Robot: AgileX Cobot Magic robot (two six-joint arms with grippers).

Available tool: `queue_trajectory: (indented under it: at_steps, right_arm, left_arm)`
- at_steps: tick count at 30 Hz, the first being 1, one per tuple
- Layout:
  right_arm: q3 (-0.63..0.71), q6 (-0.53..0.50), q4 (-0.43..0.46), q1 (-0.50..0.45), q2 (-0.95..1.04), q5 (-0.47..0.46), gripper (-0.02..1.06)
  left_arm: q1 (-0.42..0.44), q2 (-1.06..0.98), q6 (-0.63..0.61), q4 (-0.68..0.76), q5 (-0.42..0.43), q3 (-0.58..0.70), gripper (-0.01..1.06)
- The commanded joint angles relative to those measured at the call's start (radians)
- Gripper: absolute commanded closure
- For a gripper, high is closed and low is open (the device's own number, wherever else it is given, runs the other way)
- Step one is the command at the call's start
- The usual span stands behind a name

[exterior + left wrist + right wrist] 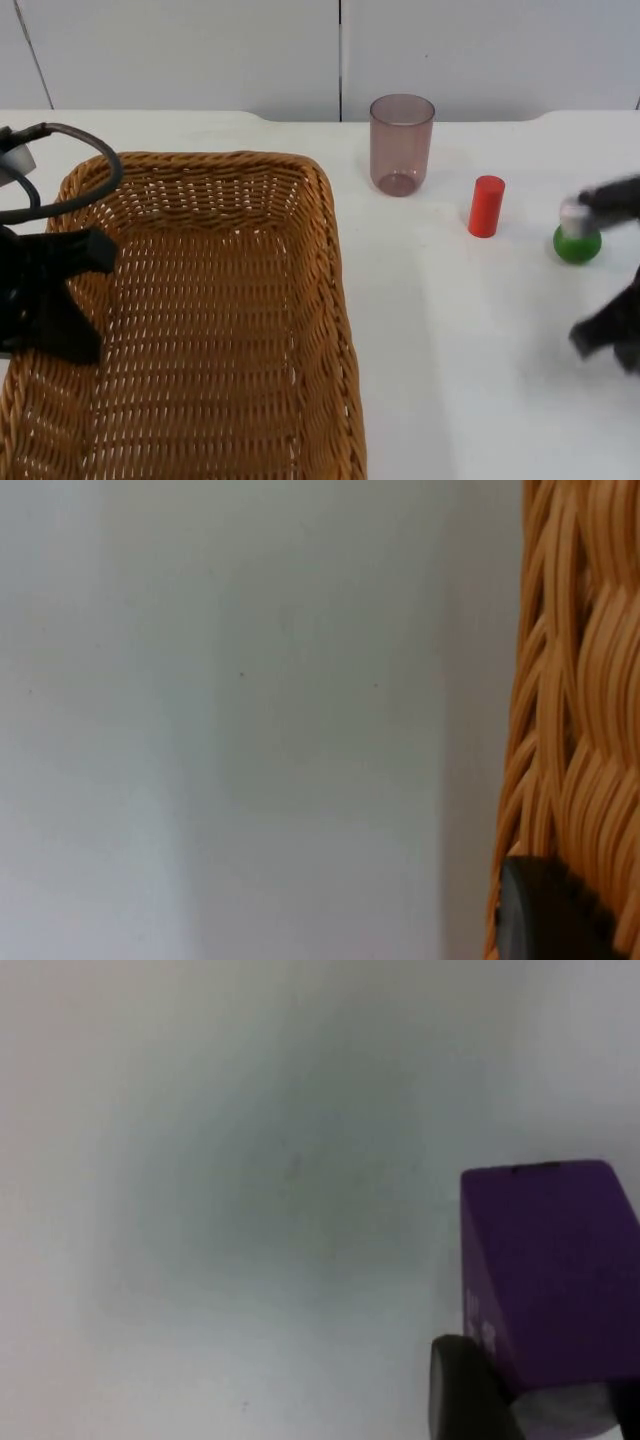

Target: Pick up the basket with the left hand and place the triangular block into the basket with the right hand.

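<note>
The wicker basket sits on the white table at the left, its long side running away from the camera, and nothing lies inside it. The left gripper is at the basket's left rim, its black body reaching over the woven edge. In the left wrist view the basket's woven wall stands close beside bare table, with 1 black fingertip against the weave; whether the fingers are clamped on the rim or apart cannot be told.

The right gripper is over the table at the far right, smeared by motion in the top view, well apart from the basket. In the right wrist view a purple block with flat faces sits right against 1 dark fingertip, above plain white table. Whether the fingers are pressed onto it cannot be told, and its full shape is not clear there.

A translucent pinkish cup stands upright near the partition wall, just right of the basket's far corner. A red cylinder stands upright to its right, and a green ball lies farther right, near the right arm.
</note>
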Motion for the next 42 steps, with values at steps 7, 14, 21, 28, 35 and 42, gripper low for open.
queue_trajectory:
  at_steps: [7,14,21,28,35,42]
  right_arm:
    - [-0.001,-0.002,0.021,0.107,-0.388,0.212,1.04]
    - [-0.001,-0.002,0.044,0.14,-0.562,0.303,1.05]
    - [-0.001,-0.102,0.134,0.14,-0.556,0.337,1.05]
    - [-0.02,-0.216,0.321,0.24,-0.425,0.203,1.05]
    - [-0.202,-0.25,0.339,0.378,-0.231,0.175,1.05]
    - [-0.496,-0.283,0.348,0.451,0.026,0.112,1.05]
  left_arm:
    - [0.004,-0.003,-0.008,-0.012,0.02,0.001,1.05]
    - [0.004,-0.003,-0.008,-0.017,0.022,0.001,1.05]
    - [0.004,-0.003,-0.008,-0.017,0.022,0.001,1.05]
    - [0.004,-0.003,-0.008,-0.015,0.031,0.001,1.05]
    - [0.004,-0.003,-0.008,-0.017,0.035,0.001,1.05]
    - [0.004,-0.003,-0.008,-0.019,0.037,0.001,1.05]
